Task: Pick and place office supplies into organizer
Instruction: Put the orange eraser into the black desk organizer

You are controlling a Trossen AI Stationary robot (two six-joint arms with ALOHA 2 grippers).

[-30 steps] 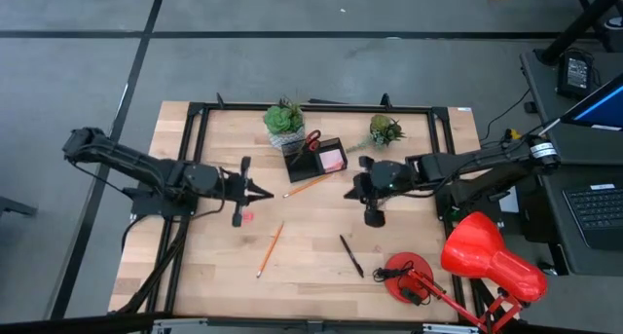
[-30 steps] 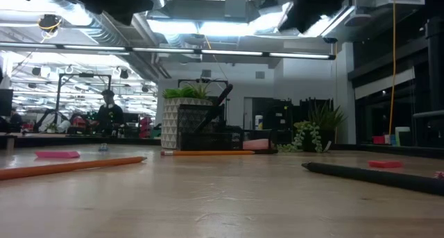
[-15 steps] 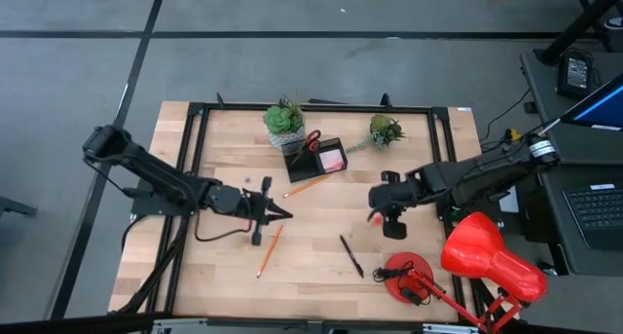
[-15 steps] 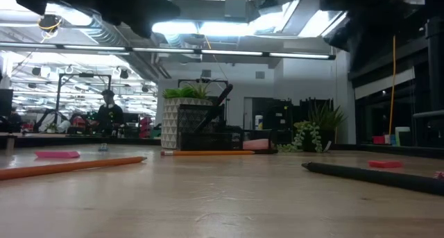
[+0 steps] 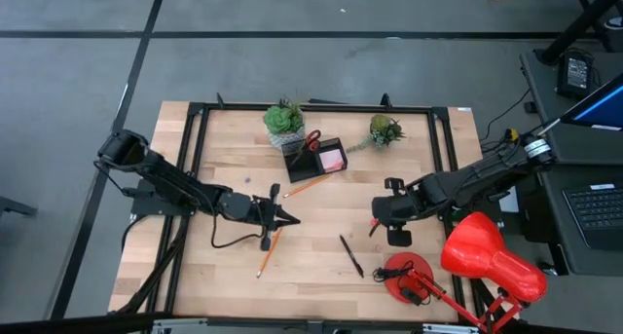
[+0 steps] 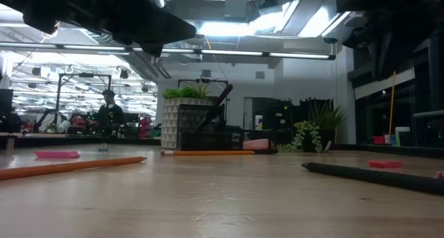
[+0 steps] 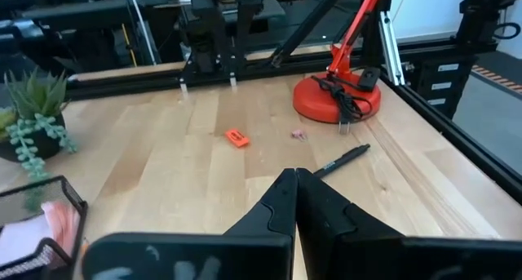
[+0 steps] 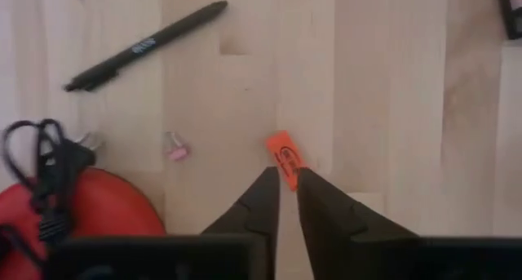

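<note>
Right gripper is still well above the surface, fingers parted just a crack, tips lined up with the orange-red eraser below; nothing held. We read the narrow gap as sized to the eraser, so this looks like lining up a pinch on it. In the high view that gripper is right of centre, between the pen and the lamp side. A small pink binder clip lies near the lamp base, apart from the orange eraser. Left gripper is fully closed, empty, hanging over the upper end of one pencil; from its wrist view the shut tips point across the surface toward the lamp, so we judge it is only arriving and must open before any pick. Second pencil lies just in front of the organizer, touching or nearly; can't tell which. Organizer stands at the back between two plants, presumably kept clear of the arms' working zone; scissors already stand in it and the pink pad fills its right compartment. Still out on the surface: both pencils, pen, both erasers, the pink clip. Risk we see: a thin flat eraser may skid when the fingers close.
</note>
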